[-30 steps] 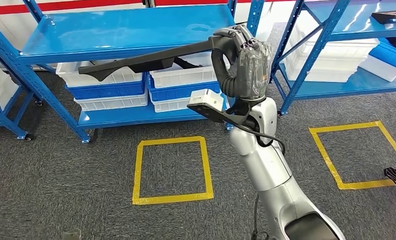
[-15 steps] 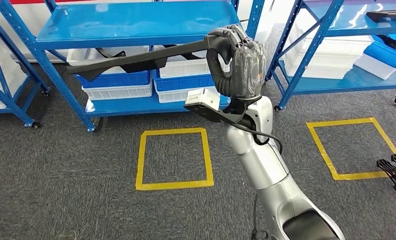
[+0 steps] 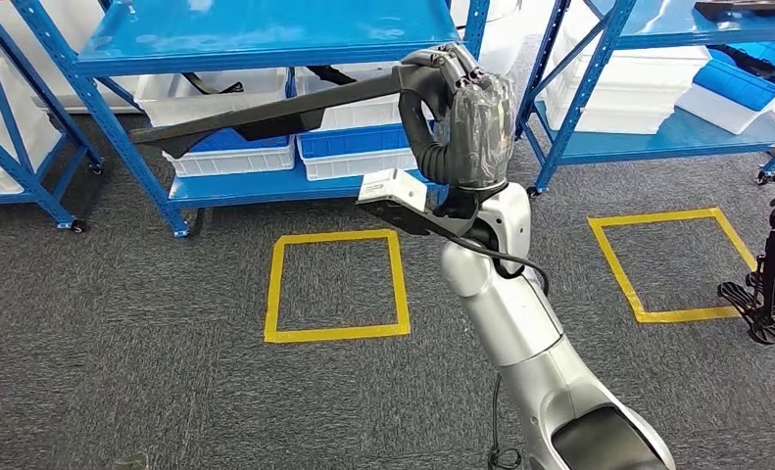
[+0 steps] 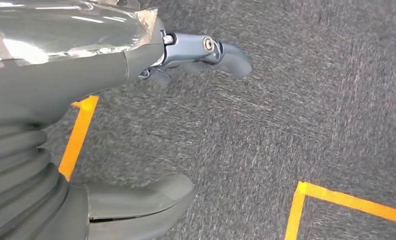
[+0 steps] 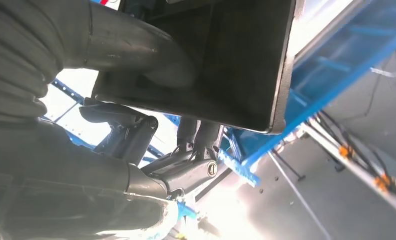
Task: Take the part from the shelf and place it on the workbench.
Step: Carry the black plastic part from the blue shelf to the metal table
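While I look down through the head view, my right hand (image 3: 469, 122) is raised in front of the blue shelf (image 3: 266, 44), its fingers wrapped around one end of the long black part (image 3: 266, 116). The part's long axis runs nearly level, dipping slightly away from the hand, and its free end points toward my left, across the white and blue bins (image 3: 349, 147) on the lower shelf. The part is clear of the shelf boards, in the air above the grey carpet (image 3: 119, 372) and beyond the yellow taped square (image 3: 336, 286).

In the left wrist view, my left hand (image 4: 85, 90) hangs over the carpet holding nothing, its fingers (image 4: 221, 50) loosely apart.

In the right wrist view, the thumb (image 5: 135, 45) presses on the part's dark flat face (image 5: 236, 55), blue shelf framing behind.
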Robot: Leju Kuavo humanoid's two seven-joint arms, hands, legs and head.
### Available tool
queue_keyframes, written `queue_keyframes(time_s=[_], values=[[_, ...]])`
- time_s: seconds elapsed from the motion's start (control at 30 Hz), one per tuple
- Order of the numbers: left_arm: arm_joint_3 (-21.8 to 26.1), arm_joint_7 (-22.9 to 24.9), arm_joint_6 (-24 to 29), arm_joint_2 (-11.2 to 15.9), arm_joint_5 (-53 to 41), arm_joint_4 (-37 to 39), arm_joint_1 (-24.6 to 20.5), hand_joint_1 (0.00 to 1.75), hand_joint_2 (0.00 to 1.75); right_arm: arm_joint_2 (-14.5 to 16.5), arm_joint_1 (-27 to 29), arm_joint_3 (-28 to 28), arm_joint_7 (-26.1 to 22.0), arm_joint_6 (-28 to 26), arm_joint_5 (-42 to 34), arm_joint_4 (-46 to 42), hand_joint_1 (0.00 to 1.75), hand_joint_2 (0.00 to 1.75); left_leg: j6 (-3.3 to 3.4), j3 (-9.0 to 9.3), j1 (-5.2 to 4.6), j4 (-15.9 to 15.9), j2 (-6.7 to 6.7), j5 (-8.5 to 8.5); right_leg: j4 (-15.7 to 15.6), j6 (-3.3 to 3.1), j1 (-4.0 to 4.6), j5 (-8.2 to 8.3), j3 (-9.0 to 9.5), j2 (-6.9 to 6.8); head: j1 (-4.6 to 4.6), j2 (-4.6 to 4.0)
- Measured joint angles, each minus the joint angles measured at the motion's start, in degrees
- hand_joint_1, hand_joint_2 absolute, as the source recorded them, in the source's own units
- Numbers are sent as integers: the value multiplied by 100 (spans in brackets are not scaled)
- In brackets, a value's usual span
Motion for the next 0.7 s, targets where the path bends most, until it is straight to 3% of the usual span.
queue_keyframes(time_s=[0.03,0.1,0.13,0.17,0.2,0.27,0.33,0.4,0.5,0.53,0.6,0.67,0.7], values=[[21,-24,-9,4,35,0,27,0,175,20,-18,7,-45,0,-48,22,175,175,-17,-52,10,151,-5,-246,-7,-57,-26,80,-48,-4,-4,0],[55,-63,-27,17,77,1,68,0,175,65,-49,22,-118,0,-98,73,175,175,-51,-206,18,775,-19,-894,-1,-127,-25,231,-180,-4,-11,0],[71,-77,-34,22,91,2,81,0,175,82,-55,29,-149,0,-111,102,175,175,-73,-283,19,1165,-24,-1109,5,-138,-16,304,-255,-5,-15,0],[89,-88,-38,29,105,2,90,0,175,96,-57,35,-172,0,-122,133,175,175,-91,-320,20,1471,-30,-1156,13,-133,-7,367,-337,-6,-14,0],[109,-97,-41,34,123,2,101,0,175,105,-57,40,-192,0,-130,166,175,175,-102,-279,22,1632,-31,-1079,24,-120,-2,422,-421,-7,-15,0],[141,-108,-42,40,143,2,122,0,175,117,-58,45,-216,0,-137,220,175,175,-97,99,25,1367,-29,-826,54,-80,-1,506,-557,-8,-15,0],[158,-123,-47,47,151,1,126,0,175,132,-65,45,-230,0,-127,253,175,175,-54,681,12,650,-34,-853,99,-29,17,555,-646,-14,-11,0],[164,-139,-51,53,156,0,125,0,175,153,-79,47,-241,0,-110,278,175,175,13,968,-19,206,-38,-1010,125,41,39,602,-692,-29,-9,0],[179,-150,-44,45,166,1,132,0,175,173,-91,50,-255,0,-79,309,175,175,166,950,-21,82,-17,-962,193,139,47,615,-778,-37,-8,0],[185,-152,-40,42,169,1,132,0,175,174,-96,49,-256,0,-67,321,175,175,217,932,-10,54,-8,-917,347,142,47,519,-854,-33,0,0],[191,-155,-38,42,172,1,135,0,175,173,-101,46,-258,0,-45,349,175,175,270,865,-6,33,2,-839,978,120,25,170,-1120,-20,11,0],[194,-156,-39,38,172,2,142,0,175,171,-91,45,-259,0,-21,381,175,175,270,773,-6,36,4,-771,1644,138,-2,-122,-1351,-18,14,0],[194,-156,-39,35,172,2,146,0,175,170,-85,45,-259,0,-4,396,175,175,258,732,-3,38,4,-739,1724,176,-15,-159,-1336,-18,14,0]])
